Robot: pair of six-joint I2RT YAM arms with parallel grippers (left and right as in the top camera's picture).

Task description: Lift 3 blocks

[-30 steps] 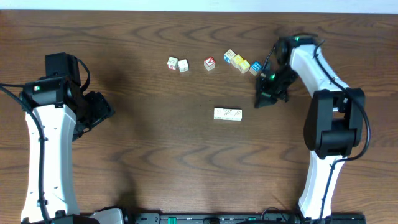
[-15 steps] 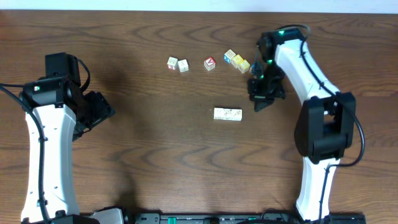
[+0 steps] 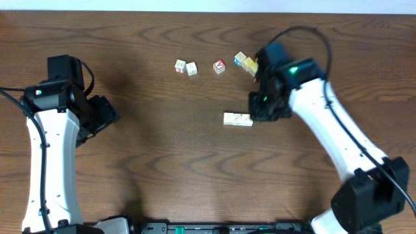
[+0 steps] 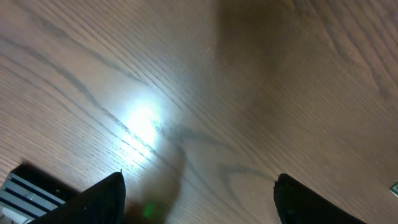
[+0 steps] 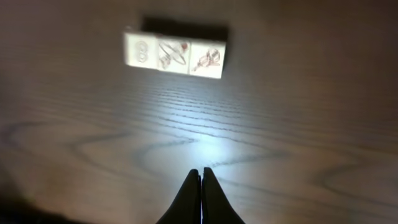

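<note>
Three whitish-cream blocks (image 3: 238, 119) lie side by side in one short row at the middle of the table. In the right wrist view the row (image 5: 174, 55) shows faint printed marks on its top faces. My right gripper (image 3: 258, 114) hovers just right of the row. Its fingers are pressed together with nothing between them, and the tips (image 5: 201, 171) stand short of the blocks. My left gripper (image 3: 107, 117) stays far off at the left, with its fingers (image 4: 106, 199) wide apart over bare wood.
Loose cubes lie along the back of the table: two pale ones (image 3: 185, 67), a red-faced one (image 3: 219, 66), and a pale one (image 3: 240, 59) beside a yellow one (image 3: 251, 65), close behind my right arm. The table (image 3: 162, 149) is dark wood.
My right arm has swung left and forward, from beside the coloured cubes to the right end of the row of blocks, now covering the blue cube. The left arm has not moved.
</note>
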